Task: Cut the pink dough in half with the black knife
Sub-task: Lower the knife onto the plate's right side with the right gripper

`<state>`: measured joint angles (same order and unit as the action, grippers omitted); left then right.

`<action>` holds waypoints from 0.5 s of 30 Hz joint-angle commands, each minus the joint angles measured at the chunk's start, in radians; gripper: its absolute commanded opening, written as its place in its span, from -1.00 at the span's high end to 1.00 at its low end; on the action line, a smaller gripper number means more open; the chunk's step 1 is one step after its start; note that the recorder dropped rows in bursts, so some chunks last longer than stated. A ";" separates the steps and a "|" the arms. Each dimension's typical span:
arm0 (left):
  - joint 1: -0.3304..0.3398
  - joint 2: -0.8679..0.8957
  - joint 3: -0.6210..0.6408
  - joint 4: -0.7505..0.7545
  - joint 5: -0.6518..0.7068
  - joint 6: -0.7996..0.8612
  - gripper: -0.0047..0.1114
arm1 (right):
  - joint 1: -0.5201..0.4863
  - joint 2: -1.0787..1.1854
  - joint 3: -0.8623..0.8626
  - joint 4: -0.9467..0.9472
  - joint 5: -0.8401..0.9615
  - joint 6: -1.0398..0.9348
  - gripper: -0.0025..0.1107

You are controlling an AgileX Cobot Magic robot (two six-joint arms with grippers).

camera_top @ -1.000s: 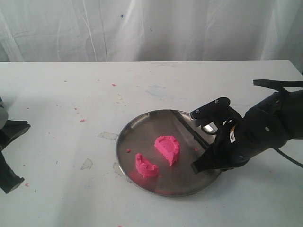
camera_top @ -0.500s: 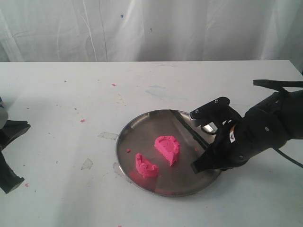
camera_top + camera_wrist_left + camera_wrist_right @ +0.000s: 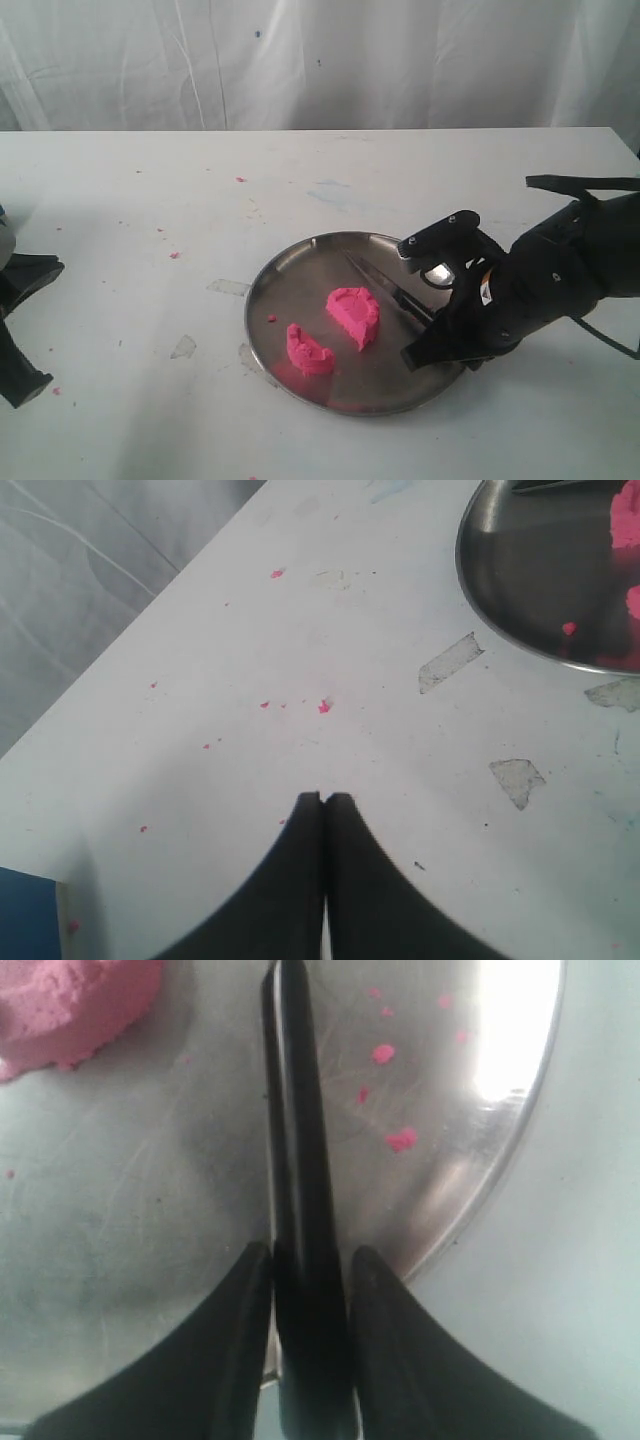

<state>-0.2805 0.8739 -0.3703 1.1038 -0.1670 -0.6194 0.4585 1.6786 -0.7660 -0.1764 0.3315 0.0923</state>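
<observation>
In the exterior view we find the steel plate (image 3: 285,262) resting on the white table (image 3: 150,200), with the pink dough in two pieces on it: the larger chunk (image 3: 354,312) near the plate's centre and the smaller chunk (image 3: 306,351) at about seven o'clock from it, the two apart. The black knife (image 3: 385,286) lies across the plate's two-to-three o'clock sector, tip pointing toward eleven o'clock, its handle end running under the right gripper (image 3: 432,300), which sits over the plate's rim at three o'clock. The left gripper (image 3: 20,325) stands well apart at the table's nine o'clock edge. In the left wrist view we note the left gripper (image 3: 325,798) with its fingers pressed together on nothing, above bare table speckled with pink crumbs (image 3: 324,707) (the plate (image 3: 480,600) shows in one corner). In the right wrist view we record the right gripper (image 3: 310,1255) with a finger either side of the knife (image 3: 297,1160), touching it; the dough (image 3: 70,1005) lies beside the blade, apart from it.
</observation>
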 commanded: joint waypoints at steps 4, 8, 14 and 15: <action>0.001 -0.008 0.007 0.004 0.003 -0.013 0.92 | -0.008 0.000 -0.002 0.002 -0.021 -0.009 0.42; 0.001 -0.008 0.007 0.004 0.003 -0.013 0.92 | -0.008 0.000 -0.002 0.002 -0.027 -0.009 0.22; 0.001 -0.008 0.007 0.004 0.003 -0.013 0.92 | -0.008 0.000 -0.002 0.002 -0.027 -0.009 0.20; 0.001 -0.008 0.007 0.004 0.003 -0.013 0.92 | -0.008 0.000 -0.004 0.002 -0.029 -0.009 0.20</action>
<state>-0.2805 0.8739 -0.3703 1.1038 -0.1670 -0.6194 0.4585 1.6786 -0.7660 -0.1764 0.3152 0.0923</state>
